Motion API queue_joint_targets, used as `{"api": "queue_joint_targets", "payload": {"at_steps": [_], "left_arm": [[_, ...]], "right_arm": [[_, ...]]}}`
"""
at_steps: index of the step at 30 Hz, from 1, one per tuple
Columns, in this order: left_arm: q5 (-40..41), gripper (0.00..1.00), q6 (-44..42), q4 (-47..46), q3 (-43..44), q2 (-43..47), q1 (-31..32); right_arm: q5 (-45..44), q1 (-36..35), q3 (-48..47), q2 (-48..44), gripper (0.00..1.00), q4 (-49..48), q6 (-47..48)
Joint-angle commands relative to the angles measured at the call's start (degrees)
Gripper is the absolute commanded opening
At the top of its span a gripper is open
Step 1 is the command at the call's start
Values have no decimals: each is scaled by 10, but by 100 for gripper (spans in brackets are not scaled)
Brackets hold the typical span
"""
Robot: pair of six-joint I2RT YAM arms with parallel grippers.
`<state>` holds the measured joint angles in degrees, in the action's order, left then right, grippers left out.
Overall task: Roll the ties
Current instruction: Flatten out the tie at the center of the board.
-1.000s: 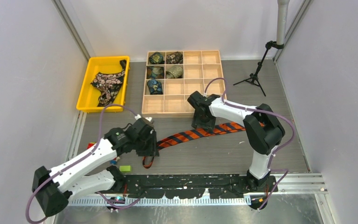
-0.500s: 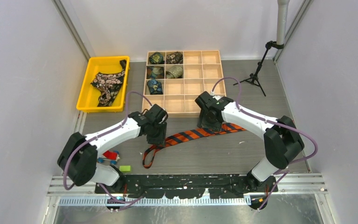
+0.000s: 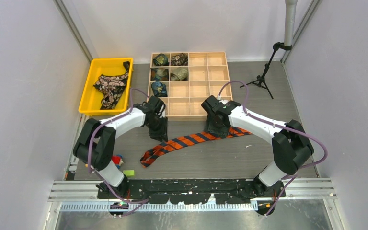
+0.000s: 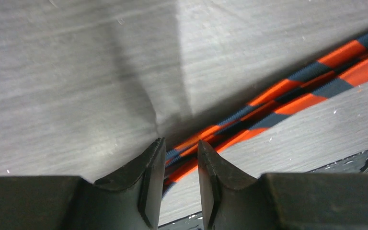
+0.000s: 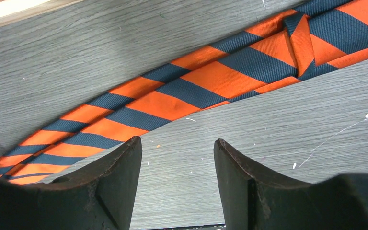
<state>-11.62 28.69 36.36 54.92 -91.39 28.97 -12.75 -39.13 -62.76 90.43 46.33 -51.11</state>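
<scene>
Not yet closed on the striped tie (image 4: pixel 287 93), the left hand (image 4: pixel 181 149) has swung inward, doubling the narrow end, while the right hand (image 5: pixel 177 146) hovers open and empty, so rolling looks ready to begin.

striped tie (image 5: pixel 191 91): woven cloth, fine twill ribs
counter (image 5: pixel 292 120): grey wood-grain, matt
fingers (image 5: pixel 110 191): black matt plastic
tray (image 3: pixel 88 96): yellow smooth plastic
</scene>
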Motion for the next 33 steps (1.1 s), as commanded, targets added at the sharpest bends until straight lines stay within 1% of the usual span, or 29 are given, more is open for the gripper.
{"api": "queue_joint_targets", "payload": {"at_steps": [1, 4, 10, 16, 22, 28, 33], "left_arm": [[-61, 33, -30, -7, 28, -43, -40], [-82, 32, -29, -3, 38, -63, -53], [-82, 31, -25, 4, 45, -88, -53], [-102, 28, -9, -9, 21, -88, -46], [-109, 27, 16, -23, 9, -97, 9], [-137, 24, 46, -47, 22, -127, 64], [-175, 21, 69, -69, 48, -155, 93]], "right_arm": [[-4, 0, -4, -16, 62, -10, 1], [3, -1, -10, -19, 61, -11, 2], [28, -4, -10, -9, 60, -40, 1], [24, 7, -6, 14, 59, -67, -1], [35, 42, 5, 52, 57, -87, 9], [45, 102, 35, 37, 57, -90, 34], [53, 153, 67, 32, 56, -99, 61]]}}
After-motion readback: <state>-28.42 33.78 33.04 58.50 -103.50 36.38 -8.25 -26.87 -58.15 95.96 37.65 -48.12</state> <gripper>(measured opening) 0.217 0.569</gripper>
